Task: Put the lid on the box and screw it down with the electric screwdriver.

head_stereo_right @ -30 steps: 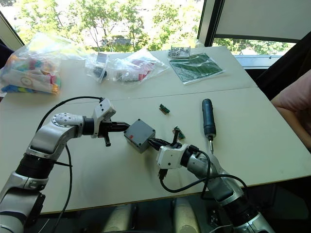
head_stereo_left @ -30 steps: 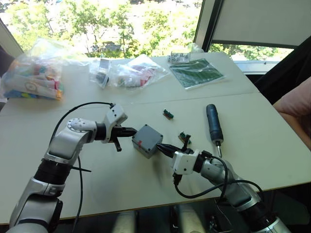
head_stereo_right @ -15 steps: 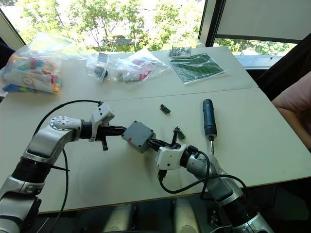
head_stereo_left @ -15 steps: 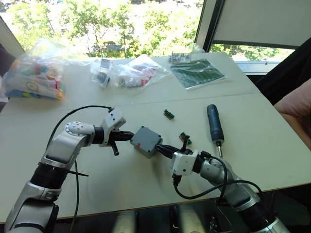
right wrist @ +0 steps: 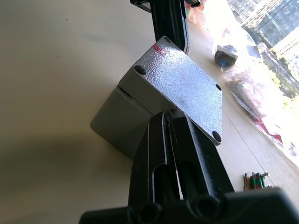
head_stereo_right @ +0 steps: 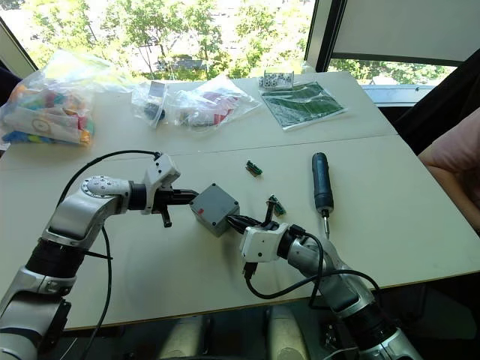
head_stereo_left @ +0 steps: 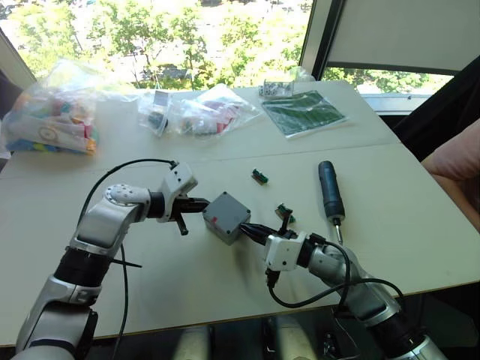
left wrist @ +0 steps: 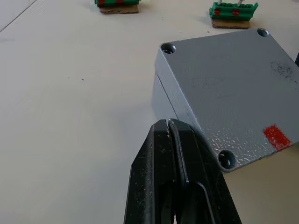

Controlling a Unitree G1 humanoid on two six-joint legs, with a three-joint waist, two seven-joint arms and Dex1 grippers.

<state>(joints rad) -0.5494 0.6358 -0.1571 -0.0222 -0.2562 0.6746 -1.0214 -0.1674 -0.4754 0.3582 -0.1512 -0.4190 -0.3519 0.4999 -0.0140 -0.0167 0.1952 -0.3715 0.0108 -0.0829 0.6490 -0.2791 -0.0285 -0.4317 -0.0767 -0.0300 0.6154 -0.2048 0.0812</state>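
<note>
lid point(head_stereo_left: 227, 209) already sits on the box point(head_stereo_left: 219, 225) at frame centre, pinched between two clenched grippers, left gripper point(head_stereo_left: 202, 203) and right gripper point(head_stereo_left: 249, 227), probably squaring it up; electric screwdriver point(head_stereo_left: 330, 190) lies untouched to the right.

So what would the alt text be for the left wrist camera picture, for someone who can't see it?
A grey box with its lid on, red mark near one corner, sits on a pale table. The left gripper, black fingers shut together, tips against the box's side. Two small green connector blocks lie beyond it.
</note>
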